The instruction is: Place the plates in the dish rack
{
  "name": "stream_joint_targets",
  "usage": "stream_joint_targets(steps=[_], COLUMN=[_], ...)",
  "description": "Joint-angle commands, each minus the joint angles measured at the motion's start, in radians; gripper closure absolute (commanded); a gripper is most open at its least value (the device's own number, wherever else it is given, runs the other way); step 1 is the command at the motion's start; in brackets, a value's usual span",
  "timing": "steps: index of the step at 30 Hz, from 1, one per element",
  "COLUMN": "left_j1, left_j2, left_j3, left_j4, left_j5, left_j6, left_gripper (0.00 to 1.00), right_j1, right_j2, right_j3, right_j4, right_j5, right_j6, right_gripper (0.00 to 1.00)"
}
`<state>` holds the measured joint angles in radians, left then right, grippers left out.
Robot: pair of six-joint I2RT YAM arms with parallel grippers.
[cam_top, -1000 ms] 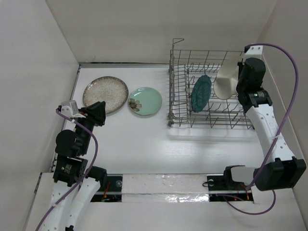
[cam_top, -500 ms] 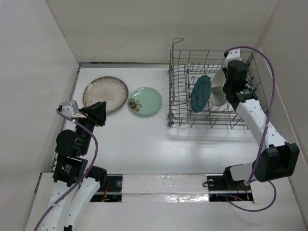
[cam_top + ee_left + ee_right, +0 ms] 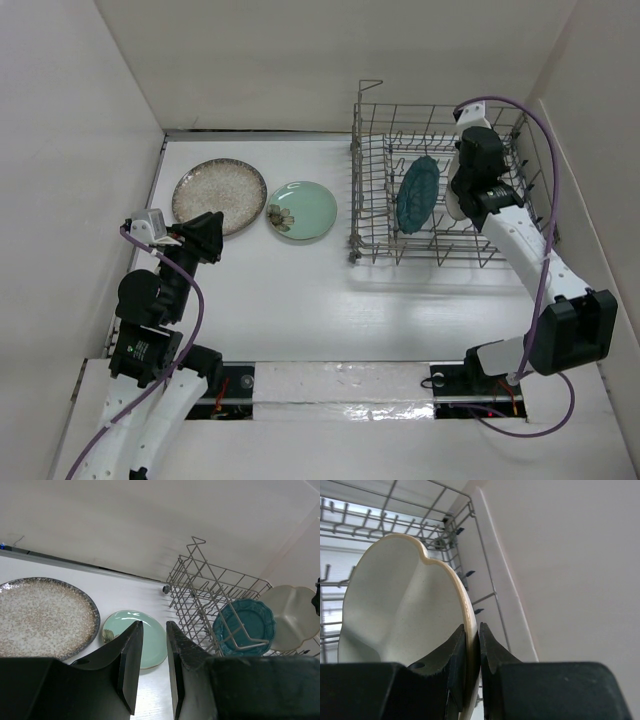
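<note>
Only the right arm moves. 1 s ago the right gripper [image 3: 471, 630] was over the right wall of the dish rack [image 3: 356, 190]; now it's further left, inside the rack's outline. The cream plate [image 3: 400, 610] travels with it, rim pinched between the fingers. Top view: the plate showed a broad face before, close beside the teal plate [image 3: 417, 193]. Now only a sliver shows past the wrist, just beside the teal one; contact can't be told. The cable [image 3: 540, 150] loop shifts left too.

Bright even light, soft shadows, sharp focus
</note>
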<state>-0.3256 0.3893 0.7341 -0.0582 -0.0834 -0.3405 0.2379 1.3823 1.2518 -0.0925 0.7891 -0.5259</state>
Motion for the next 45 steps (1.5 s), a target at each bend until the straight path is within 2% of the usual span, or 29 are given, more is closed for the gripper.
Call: stream_joint_targets(steps=[1, 6, 11, 23, 25, 26, 27, 29, 40, 45], left_j1=[-0.004, -0.004, -0.004, -0.015, -0.015, -0.015, -0.015, -0.015, -0.015, -0.015], left_j2=[0.0, -0.004, -0.009, -0.003, -0.003, -0.003, -0.003, -0.003, -0.006, -0.001], left_j3=[0.013, 0.011, 0.011, 0.011, 0.01, 0.01, 0.011, 0.01, 0.008, 0.008], left_j4=[0.035, 0.035, 0.034, 0.034, 0.034, 0.034, 0.034, 0.034, 0.032, 0.031], left_j5=[0.002, 0.005, 0.005, 0.014, 0.014, 0.014, 0.014, 0.014, 0.014, 0.013], left_j6=[0.009, 0.008, 0.008, 0.008, 0.008, 0.008, 0.008, 0.008, 0.008, 0.008], left_gripper=[0.77, 0.77, 0.77, 0.77, 0.77, 0.77, 0.77, 0.77, 0.77, 0.77], right_j1=[0.005, 0.005, 0.005, 0.083, 0.083, 0.092, 0.092, 0.092, 0.083, 0.061], right_j2=[-0.086, -0.089, -0.086, -0.028, -0.029, -0.029, -0.031, -0.037, -0.055, -0.092], right_j3=[0.072, 0.103, 0.018, -0.04, -0.043, -0.043, -0.042, -0.04, -0.043, -0.015], right_j4=[0.234, 0.212, 0.204, 0.186, 0.177, 0.169, 0.159, 0.128, -0.001, -0.082], right_j5=[0.093, 0.061, 0.004, 0.024, 0.032, 0.03, 0.03, 0.03, 0.013, -0.056], right_j6=[-0.069, -0.053, -0.013, -0.014, -0.002, 0.006, 0.03, 0.065, 0.253, 0.387], right_gripper=[1.0, 1.0, 1.0, 0.99, 0.9, 0.74, 0.67, 0.6, 0.54, 0.43])
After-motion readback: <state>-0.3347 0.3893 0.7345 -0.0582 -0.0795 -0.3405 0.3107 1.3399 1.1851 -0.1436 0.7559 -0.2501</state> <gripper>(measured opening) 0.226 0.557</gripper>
